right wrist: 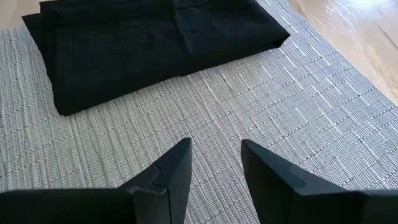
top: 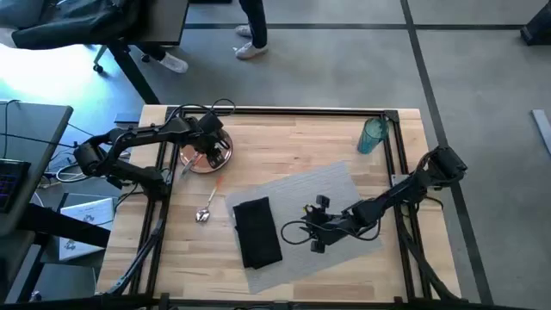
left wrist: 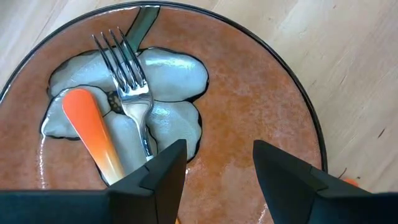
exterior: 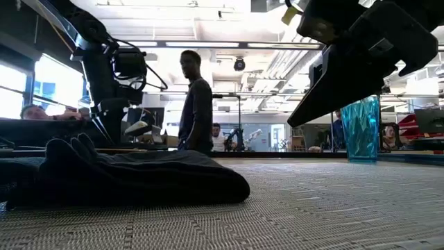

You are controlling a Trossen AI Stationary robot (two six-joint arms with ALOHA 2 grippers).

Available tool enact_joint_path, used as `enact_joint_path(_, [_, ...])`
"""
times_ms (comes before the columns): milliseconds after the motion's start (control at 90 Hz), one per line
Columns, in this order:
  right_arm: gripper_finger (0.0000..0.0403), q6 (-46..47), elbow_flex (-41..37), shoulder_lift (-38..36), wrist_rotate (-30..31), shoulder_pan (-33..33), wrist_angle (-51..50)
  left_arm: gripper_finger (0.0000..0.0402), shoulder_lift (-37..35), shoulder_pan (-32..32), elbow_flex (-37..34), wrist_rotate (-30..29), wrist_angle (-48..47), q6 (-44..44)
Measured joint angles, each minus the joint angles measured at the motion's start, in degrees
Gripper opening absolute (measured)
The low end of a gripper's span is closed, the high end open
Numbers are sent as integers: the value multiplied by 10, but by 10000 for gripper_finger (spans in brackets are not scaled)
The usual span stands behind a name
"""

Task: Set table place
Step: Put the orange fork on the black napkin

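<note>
Table (top: 344, 146) fills frame centre. Placemat (top: 331, 194) centre-right, napkin (top: 256, 231) on it: done. Plate (top: 225, 157) upper left holds fork (left wrist: 127, 68); spoon (top: 204, 213) and tumbler (top: 372, 135) unplaced. Left gripper (left wrist: 217, 168) over plate, parted, empty. Right gripper (right wrist: 214, 165) above placemat, parted, empty.

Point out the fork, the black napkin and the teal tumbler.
fork (left wrist: 127, 62), left wrist view, on its tines over the plate.
black napkin (top: 256, 231), high view, middle of the folded cloth.
teal tumbler (exterior: 361, 128), low view, middle of its side wall.
</note>
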Motion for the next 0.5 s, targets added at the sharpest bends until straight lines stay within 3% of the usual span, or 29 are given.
enact_joint_path(500, [126,0,0,0,0,0,0,170,20,0,0,0,1,-4])
